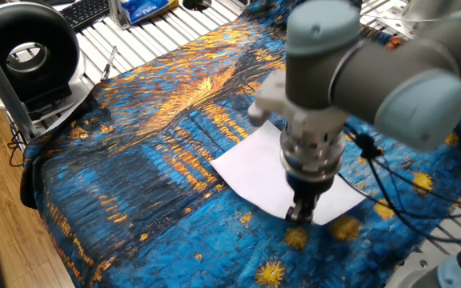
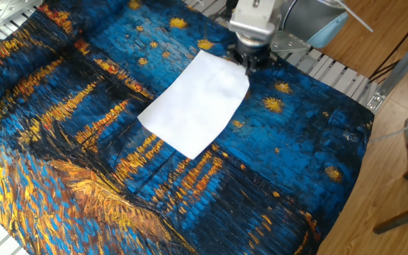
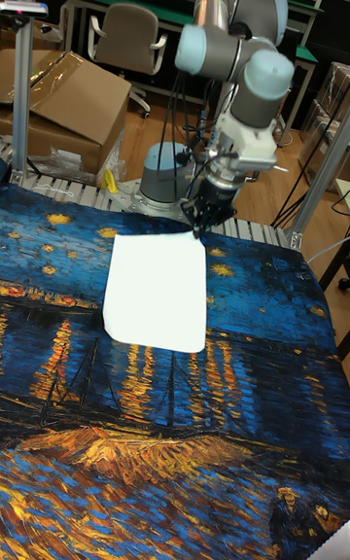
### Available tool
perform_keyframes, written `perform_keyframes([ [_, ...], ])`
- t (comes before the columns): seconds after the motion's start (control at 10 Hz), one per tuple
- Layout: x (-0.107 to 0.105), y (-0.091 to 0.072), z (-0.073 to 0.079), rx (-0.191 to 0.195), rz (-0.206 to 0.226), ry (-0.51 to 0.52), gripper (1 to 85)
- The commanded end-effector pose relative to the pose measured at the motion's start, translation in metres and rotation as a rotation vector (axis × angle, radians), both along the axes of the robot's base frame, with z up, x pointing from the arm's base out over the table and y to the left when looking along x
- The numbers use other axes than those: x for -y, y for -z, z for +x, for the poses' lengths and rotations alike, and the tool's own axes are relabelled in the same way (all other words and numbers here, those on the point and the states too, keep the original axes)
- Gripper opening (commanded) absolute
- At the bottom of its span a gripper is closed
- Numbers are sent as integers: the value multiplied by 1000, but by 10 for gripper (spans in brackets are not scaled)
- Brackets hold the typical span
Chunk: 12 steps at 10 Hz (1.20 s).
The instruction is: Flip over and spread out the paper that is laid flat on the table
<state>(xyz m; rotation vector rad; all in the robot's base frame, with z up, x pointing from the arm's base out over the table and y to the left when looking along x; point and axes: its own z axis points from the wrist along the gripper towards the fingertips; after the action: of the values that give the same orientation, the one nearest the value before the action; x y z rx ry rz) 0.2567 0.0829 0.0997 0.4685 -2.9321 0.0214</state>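
Observation:
The white paper [image 1: 258, 164] lies on the table [image 1: 126, 172], which is draped in blue-and-orange starry cloth. My gripper [image 1: 300, 213] points straight down at the sheet's corner nearest the arm's base and is shut on that corner. That corner is lifted slightly off the cloth and the sheet bends up toward it. The other fixed view shows the paper [image 2: 195, 105] with the gripper [image 2: 248, 62] pinching its far right corner. In the tall fixed view, the gripper [image 3: 199, 227] holds the top right corner of the paper [image 3: 156, 293].
A black round fan [image 1: 26, 56] and a keyboard [image 1: 86, 12] sit on the white slatted surface [image 1: 146, 36] beyond the cloth. Behind the table stand a cardboard box [image 3: 58, 103] and a chair [image 3: 126, 40]. Cables trail from the arm.

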Motion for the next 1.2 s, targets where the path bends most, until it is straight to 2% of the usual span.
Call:
perform_keyframes([
  [0.0, 8, -38, -2, -23, 11, -11, 10],
  [0.4, 18, -57, -7, -24, -18, -21, 10],
  [0.6, 19, -55, -4, -13, -19, -26, 10],
  [0.7, 15, -49, 1, -2, 2, -27, 10],
  [0.9, -20, -48, 15, 54, 128, 32, 10],
  [1.0, -28, -48, 27, 98, 158, 65, 10],
  [1.1, -28, -47, 44, 161, 155, 82, 10],
])
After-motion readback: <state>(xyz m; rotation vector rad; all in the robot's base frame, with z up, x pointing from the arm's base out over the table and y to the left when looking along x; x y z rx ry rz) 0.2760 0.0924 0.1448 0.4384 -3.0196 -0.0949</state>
